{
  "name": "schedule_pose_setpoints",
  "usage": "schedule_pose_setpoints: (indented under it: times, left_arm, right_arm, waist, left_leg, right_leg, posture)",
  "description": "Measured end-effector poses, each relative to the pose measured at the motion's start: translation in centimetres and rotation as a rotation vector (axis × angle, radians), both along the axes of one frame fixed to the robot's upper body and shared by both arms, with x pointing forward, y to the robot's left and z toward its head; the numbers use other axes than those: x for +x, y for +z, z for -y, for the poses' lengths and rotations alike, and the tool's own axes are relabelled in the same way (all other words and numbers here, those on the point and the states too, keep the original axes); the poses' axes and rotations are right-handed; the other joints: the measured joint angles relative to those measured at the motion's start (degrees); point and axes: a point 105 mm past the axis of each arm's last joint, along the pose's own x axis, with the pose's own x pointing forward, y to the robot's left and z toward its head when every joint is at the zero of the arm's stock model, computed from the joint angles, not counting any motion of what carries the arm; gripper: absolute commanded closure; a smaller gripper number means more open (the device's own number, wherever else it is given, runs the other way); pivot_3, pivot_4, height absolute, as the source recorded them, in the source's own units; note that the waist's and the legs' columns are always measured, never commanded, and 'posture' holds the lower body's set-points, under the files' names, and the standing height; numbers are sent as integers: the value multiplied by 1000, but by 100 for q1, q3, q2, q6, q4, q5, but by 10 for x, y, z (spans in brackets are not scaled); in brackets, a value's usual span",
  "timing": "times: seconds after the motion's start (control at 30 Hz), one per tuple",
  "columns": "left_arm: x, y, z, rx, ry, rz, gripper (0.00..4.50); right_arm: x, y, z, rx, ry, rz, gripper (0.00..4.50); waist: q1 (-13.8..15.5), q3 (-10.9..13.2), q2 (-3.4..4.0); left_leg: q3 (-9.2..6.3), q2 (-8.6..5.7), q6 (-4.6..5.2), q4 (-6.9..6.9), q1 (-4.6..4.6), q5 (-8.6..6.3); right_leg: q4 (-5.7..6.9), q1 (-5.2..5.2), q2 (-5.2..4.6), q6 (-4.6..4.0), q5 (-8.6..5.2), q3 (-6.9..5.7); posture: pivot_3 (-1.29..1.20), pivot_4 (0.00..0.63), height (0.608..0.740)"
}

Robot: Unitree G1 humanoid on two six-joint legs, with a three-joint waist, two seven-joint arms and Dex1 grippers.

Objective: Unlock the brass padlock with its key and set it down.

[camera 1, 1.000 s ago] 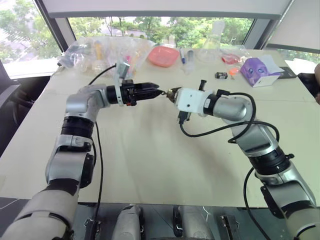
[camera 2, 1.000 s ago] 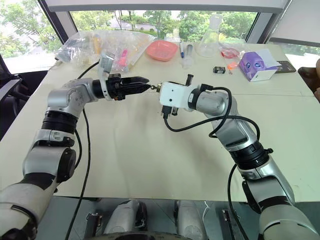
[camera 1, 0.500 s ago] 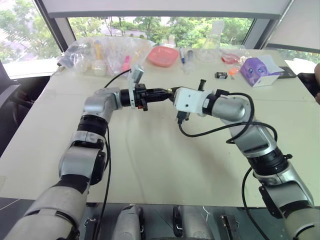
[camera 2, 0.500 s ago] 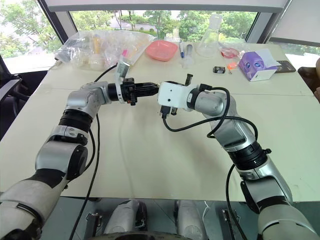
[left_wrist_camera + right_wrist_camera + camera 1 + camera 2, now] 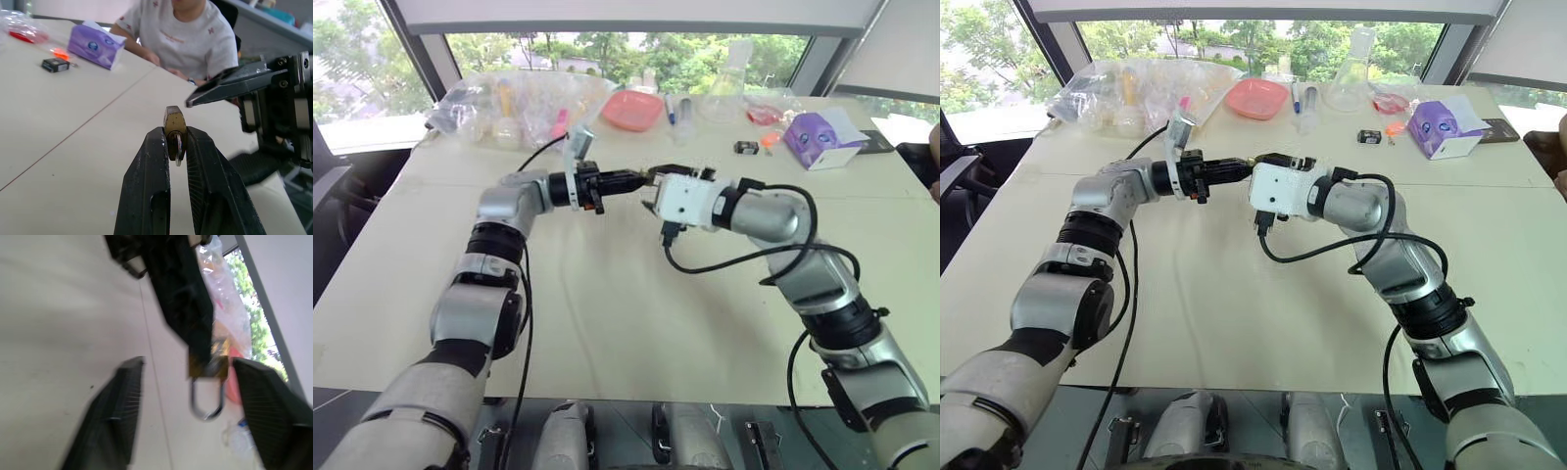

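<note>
the brass padlock is held in mid-air over the pale table, pinched between the two black fingers of the left gripper, which are closed narrowly on its body. from the head views the left gripper is seen pointing across toward the robot's right, so that the lock is offered sideways to the other arm; this is judged to be a hold meant to steady the small body while the other hand works on it

the right gripper is seen with its ribbed fingers spread wide and nothing between them, one finger to each side of the lock without touching it. in the left wrist view one of those fingers is seen as a dark blade just beside the top of the lock. the wide stance is judged to leave room around the lock for a fresh approach

the padlock is tiny, narrower than a gripper finger, with a dull yellow-brass body. in the right wrist view a silvery u-shaped shackle is seen sticking out of the body, away from the left fingers. in the left wrist view a small silvery piece is seen against the body between the fingers; whether it is the key cannot be told, nor whether the shackle is latched or released

the lock is not yet set down
</note>
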Motion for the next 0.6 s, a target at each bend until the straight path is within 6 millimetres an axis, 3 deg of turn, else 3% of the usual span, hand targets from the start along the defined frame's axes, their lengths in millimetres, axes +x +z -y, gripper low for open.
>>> schedule_pose_setpoints:
  times: [0.07,0.23,0.33,0.6]
  left_arm:
    - [-1,6,-7,-26,9,-2,4500]
    - [-9,5,-9,-49,-14,-20,4500]
    - [-13,6,-10,-66,-35,-44,4500]
    - [-21,19,-7,-86,-76,-16,4500]
  right_arm:
    - [-6,0,9,137,-37,-77,1463]
    - [-4,39,18,458,-135,-60,1463]
    - [1,48,23,495,-181,-25,1463]
    - [9,33,18,477,-192,-73,1463]
  waist:
    - [-3,0,-1]
    - [-22,0,0]
    - [-14,0,0]
    - [-17,0,0]
  left_leg:
    - [-1,0,0,1,0,0]
    - [-2,2,-9,2,5,5]
    - [-3,1,-9,1,5,5]
    - [-4,-1,-9,-1,2,5]
  right_leg:
    - [1,0,0,0,0,0]
    - [14,0,2,-1,1,0]
    - [11,0,3,-2,0,1]
    - [7,0,2,-2,0,1]
  posture:
    - [0,150,733]
    - [0,150,733]
    - [0,150,733]
    - [0,150,733]
